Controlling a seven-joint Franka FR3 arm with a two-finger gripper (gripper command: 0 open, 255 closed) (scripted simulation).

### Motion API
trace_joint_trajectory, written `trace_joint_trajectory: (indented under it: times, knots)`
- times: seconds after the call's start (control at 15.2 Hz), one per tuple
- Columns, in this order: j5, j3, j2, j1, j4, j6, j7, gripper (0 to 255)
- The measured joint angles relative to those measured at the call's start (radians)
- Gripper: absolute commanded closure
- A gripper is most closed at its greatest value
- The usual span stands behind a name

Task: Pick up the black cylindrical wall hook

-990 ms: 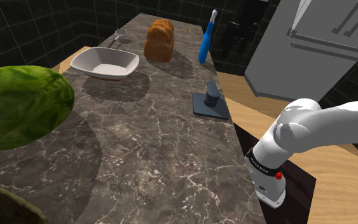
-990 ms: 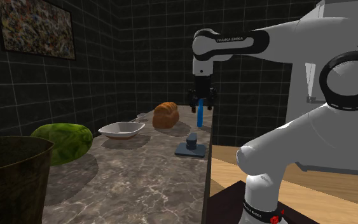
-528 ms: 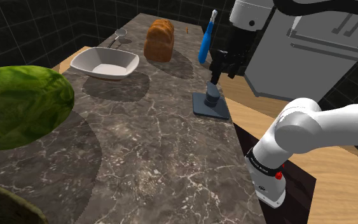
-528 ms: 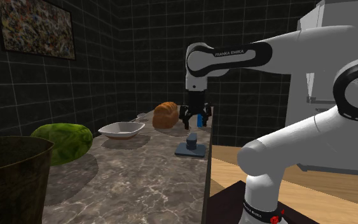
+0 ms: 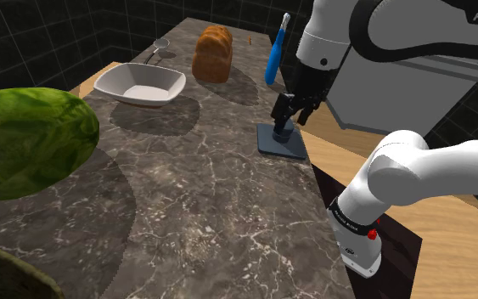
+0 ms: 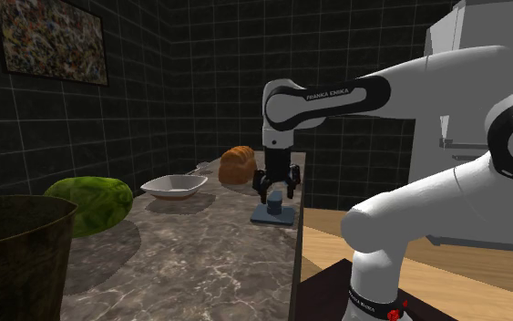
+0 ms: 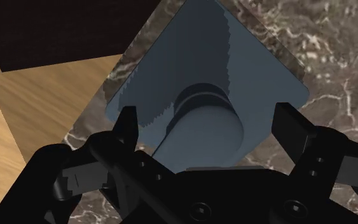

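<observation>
The wall hook is a dark slate square plate with a short upright cylinder. It stands on the marble counter, close to the edge at the shoulder view's right. My gripper hangs straight above it, open, with its fingertips level with the cylinder's top. In the wrist view the cylinder sits between the two spread fingers of the gripper, and neither finger touches it. The second exterior view has the gripper just over the hook.
Farther back on the counter are a white bowl, a bread loaf and an upright blue brush. A big green melon lies at the shoulder view's left. Beyond the counter edge are wooden floor and a grey fridge.
The arm has swung down into the shoulder view. The open gripper has dropped from well above the counter to the hook's cylinder.
</observation>
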Motion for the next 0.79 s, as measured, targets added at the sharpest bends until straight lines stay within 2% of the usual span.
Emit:
trace_joint_trajectory:
  times: [0.13,0.2,0.79]
  knots:
    - [0.006,0.007,0.003,0.002,-0.023,0.026,-0.001,0]
    - [0.007,0.007,0.001,0.003,-0.029,0.030,-0.001,255]
    - [0.007,0.007,0.001,0.002,-0.033,0.036,-0.002,255]
